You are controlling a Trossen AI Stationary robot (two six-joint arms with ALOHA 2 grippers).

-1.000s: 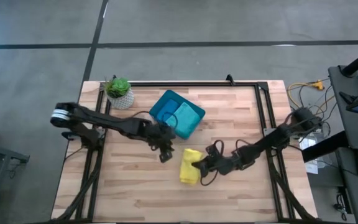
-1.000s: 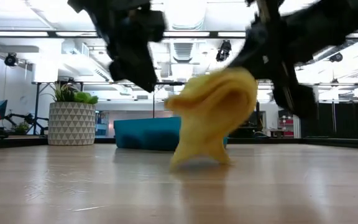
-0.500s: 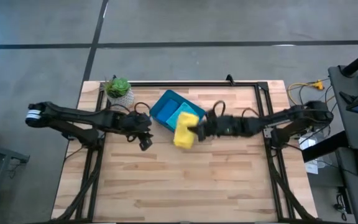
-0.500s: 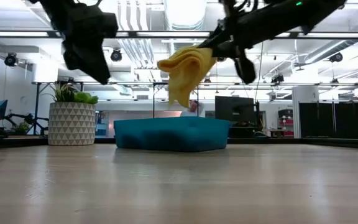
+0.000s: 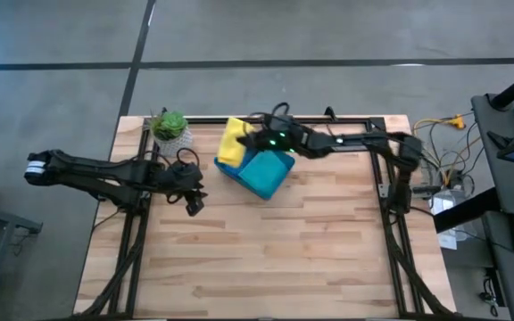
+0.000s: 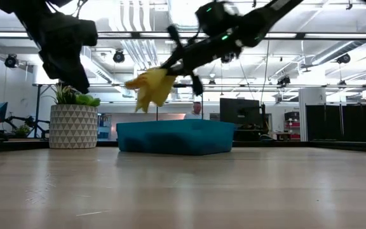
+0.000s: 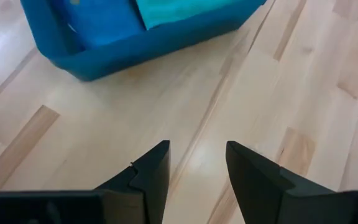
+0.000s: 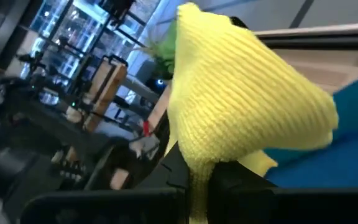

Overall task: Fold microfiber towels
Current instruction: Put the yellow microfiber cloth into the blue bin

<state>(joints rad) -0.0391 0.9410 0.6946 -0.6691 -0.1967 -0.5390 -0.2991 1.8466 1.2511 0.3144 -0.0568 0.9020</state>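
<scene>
Lifted clear of the desk [image 5: 266, 259] since a second ago: yellow towel [image 5: 233, 141], carried off the near middle, up and back to the far end of the blue bin [image 5: 259, 171]. Swung back toward its own side meanwhile: left arm.

Nearest now, bare wood across the front of the desk. Next back, left gripper [image 5: 191, 198], hovering low beside the bin, jaws partly open, nothing between them, plain desk underneath in the wrist view. Then the bin itself, with a teal towel [image 7: 179, 9] and a blue one already lying inside. Over its far edge, right gripper [image 5: 250, 141], jaws clamped shut on the yellow towel, bunched and hanging in the air just above the bin's rim [image 6: 150, 89]. Off toward the far left corner, potted plant [image 5: 170, 130].

Reads as a drop-off about to happen: yellow one apparently folded and about to join the teal and the blue. Not released yet. No green towel anywhere in sight; possibly hidden in the bin, cannot tell. So at least three handled, rest unclear.
</scene>
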